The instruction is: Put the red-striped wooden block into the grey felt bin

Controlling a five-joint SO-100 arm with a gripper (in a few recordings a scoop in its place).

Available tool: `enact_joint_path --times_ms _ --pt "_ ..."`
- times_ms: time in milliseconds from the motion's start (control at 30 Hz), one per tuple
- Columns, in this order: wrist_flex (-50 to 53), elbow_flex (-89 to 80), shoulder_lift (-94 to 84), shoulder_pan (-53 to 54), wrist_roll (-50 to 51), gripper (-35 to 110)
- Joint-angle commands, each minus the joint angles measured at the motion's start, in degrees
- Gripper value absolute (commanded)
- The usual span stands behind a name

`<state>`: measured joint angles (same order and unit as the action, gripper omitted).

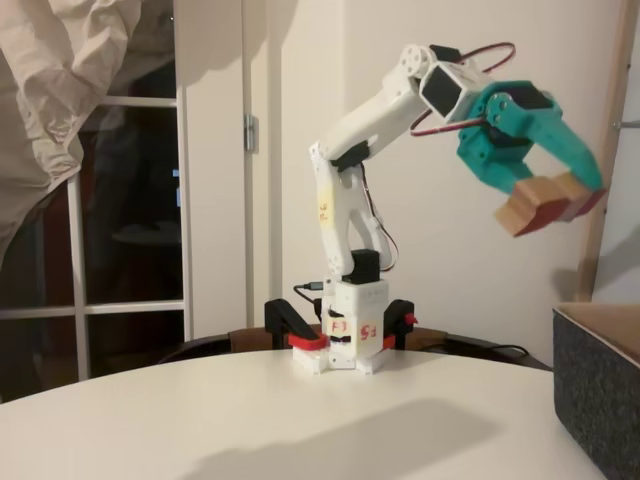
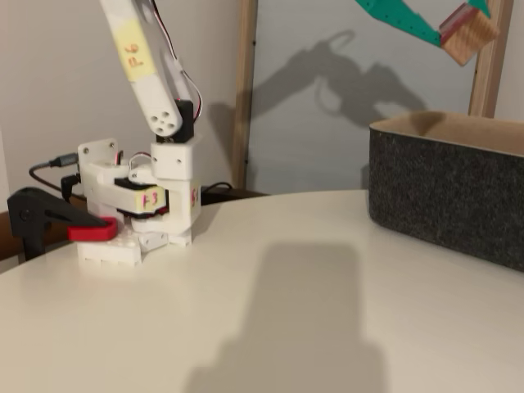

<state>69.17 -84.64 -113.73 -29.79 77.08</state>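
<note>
Carrying is the step in hand: the teal jaws [image 1: 560, 195] are clamped on the red-striped wooden block [image 1: 545, 205], held high in the air, above and just short of the grey felt bin [image 2: 446, 201] at the right. Next, I'd judge, the arm must reach further right until the block hangs over the tan lining, then let go. The pale round desk [image 1: 300, 420] carries the clamped base [image 1: 340, 340]; a dark window [image 1: 120, 220] stands far left.
</note>
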Motion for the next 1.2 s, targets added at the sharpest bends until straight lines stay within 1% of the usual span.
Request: enact_joint_path --times_ms 0,267,433,667,867,967,1167 --pt "0.09 1.76 -2.72 -6.59 -3.16 2" --pt "0.26 1.58 2.9 -18.9 -12.66 2" --pt "0.09 1.58 9.14 -19.07 -17.93 4" --pt "0.26 1.49 14.33 -18.81 -15.38 2" --pt "0.09 1.58 17.31 -18.63 -17.4 3" --pt "0.18 1.58 18.28 -18.72 -18.46 6" --pt "0.53 1.49 18.02 -18.63 -19.25 23"
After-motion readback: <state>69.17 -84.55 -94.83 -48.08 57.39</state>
